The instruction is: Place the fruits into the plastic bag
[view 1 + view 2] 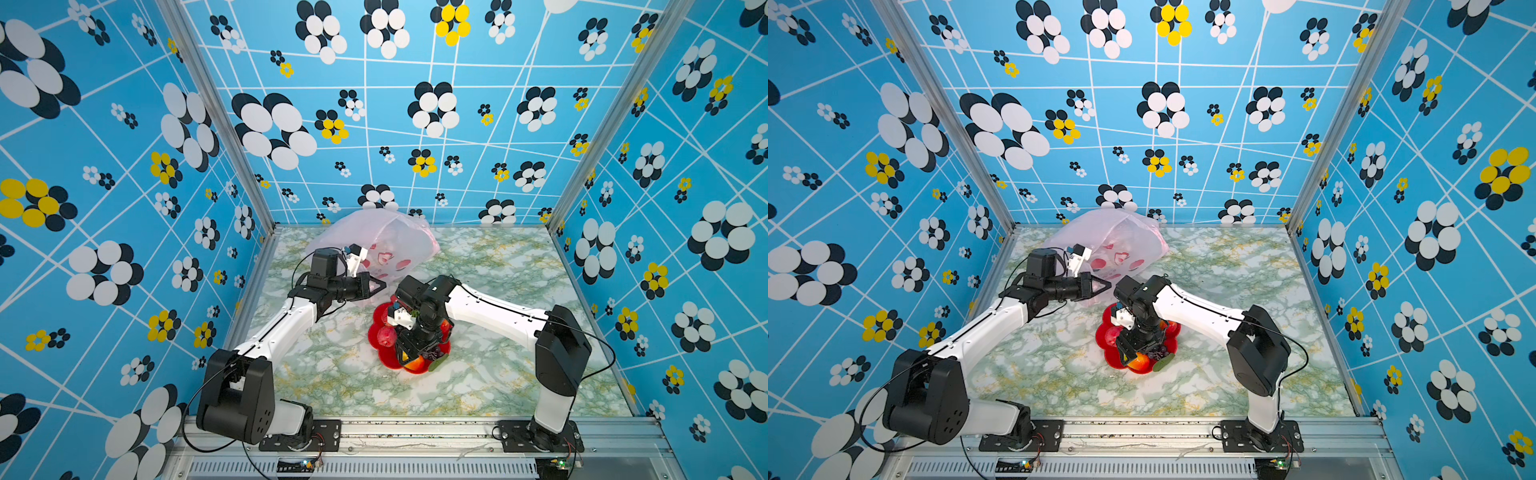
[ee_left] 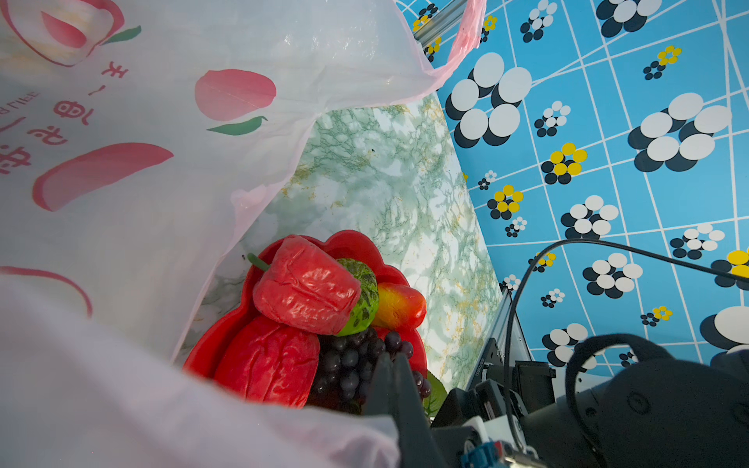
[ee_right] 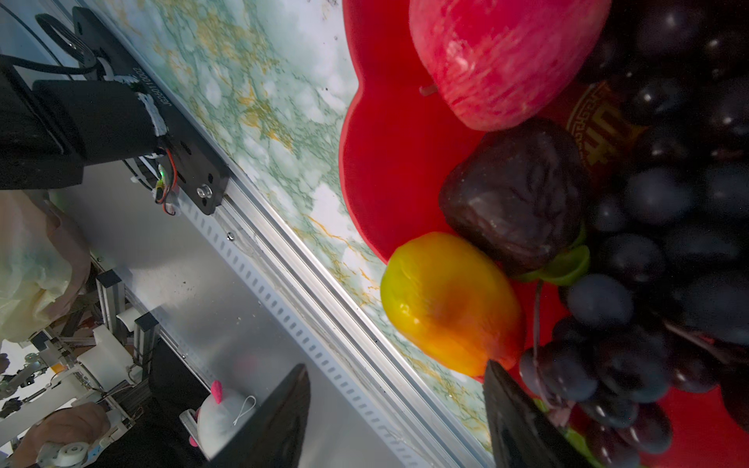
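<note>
The pale-pink plastic bag (image 1: 386, 237) (image 1: 1117, 232) lies at the back of the table, and its printed film fills much of the left wrist view (image 2: 162, 162). My left gripper (image 1: 382, 286) (image 1: 1108, 285) (image 2: 392, 358) is shut on the bag's near edge. The fruits sit on a red flower-shaped plate (image 1: 376, 318) (image 3: 385, 142): a red apple (image 3: 506, 56), a dark brown fruit (image 3: 514, 194), a mango (image 3: 450, 304) and grapes (image 3: 668, 243). A bumpy green fruit (image 2: 362, 300) shows between a wrinkled red one and a smooth yellow-red one. My right gripper (image 1: 409, 353) (image 3: 396, 366) hangs open over the plate's near side, with the mango just ahead of its gap.
The plate stands just in front of the bag, between the two arms. An aluminium rail (image 1: 415, 428) runs along the table's front edge, and patterned walls close the other sides. The right arm's wrist (image 2: 648, 405) sits close beside my left gripper.
</note>
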`<state>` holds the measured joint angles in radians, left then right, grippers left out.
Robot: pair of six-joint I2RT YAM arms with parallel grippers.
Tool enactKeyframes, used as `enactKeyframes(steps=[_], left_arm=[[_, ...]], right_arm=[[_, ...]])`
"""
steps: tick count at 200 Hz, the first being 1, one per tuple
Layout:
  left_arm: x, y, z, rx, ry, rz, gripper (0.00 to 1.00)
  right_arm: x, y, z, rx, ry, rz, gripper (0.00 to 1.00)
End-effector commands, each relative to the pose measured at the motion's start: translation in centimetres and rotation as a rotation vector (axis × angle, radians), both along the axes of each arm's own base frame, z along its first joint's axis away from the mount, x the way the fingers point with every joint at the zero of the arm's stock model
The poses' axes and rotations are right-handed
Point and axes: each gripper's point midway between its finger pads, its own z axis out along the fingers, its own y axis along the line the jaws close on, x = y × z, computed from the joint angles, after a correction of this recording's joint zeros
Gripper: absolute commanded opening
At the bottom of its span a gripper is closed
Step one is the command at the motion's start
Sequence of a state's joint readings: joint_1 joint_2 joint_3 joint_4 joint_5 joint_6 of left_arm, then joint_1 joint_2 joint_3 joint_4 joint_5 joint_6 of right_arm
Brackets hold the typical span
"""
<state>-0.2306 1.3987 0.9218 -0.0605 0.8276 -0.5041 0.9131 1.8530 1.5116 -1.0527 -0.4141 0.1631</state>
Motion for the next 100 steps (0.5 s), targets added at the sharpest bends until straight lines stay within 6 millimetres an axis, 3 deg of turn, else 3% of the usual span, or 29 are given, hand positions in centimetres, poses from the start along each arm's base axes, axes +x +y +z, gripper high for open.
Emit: enactKeyframes(steps=[1, 100], left_arm=[[-0.3, -0.4, -0.2, -0.001, 0.004, -0.028, 0.00], [-0.2, -0.4, -0.3, -0.002, 0.008, -0.027, 0.00]], right_arm=[[-0.8, -1.1, -1.1, -0.061, 0.018, 0.028, 0.69], [-0.5, -1.5, -2.5, -0.104, 0.007, 0.033, 0.69]])
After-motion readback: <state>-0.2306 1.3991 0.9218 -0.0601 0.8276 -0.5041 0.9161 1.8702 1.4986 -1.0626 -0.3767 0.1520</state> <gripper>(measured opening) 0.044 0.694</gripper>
